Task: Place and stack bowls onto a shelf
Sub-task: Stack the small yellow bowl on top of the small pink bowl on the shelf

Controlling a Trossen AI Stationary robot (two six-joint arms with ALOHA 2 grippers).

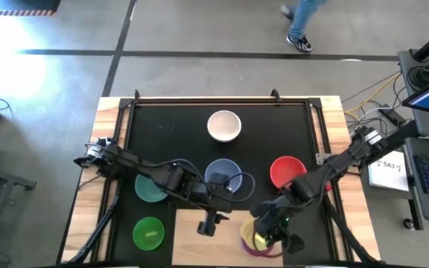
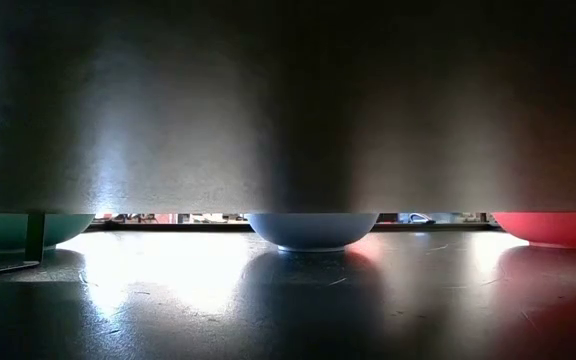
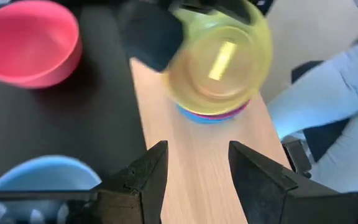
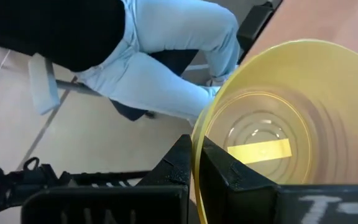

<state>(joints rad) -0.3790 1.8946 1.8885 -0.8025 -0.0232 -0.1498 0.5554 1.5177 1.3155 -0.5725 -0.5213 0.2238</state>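
High view: the right gripper (image 1: 268, 237) has its jaws clenched on the rim of the yellow bowl (image 1: 261, 229), holding it over the magenta bowl (image 1: 253, 247) and cyan bowl (image 3: 197, 117) stacked on the shelf (image 1: 192, 238) at the bench's near edge. The left gripper (image 1: 209, 224) hovers beside it over the shelf, jaws released. A seated person's leg (image 4: 166, 62) is close by.

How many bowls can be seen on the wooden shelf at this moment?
3: a magenta bowl and a cyan bowl stacked on the shelf, and a yellow bowl held by the right gripper above them. More may be hidden.
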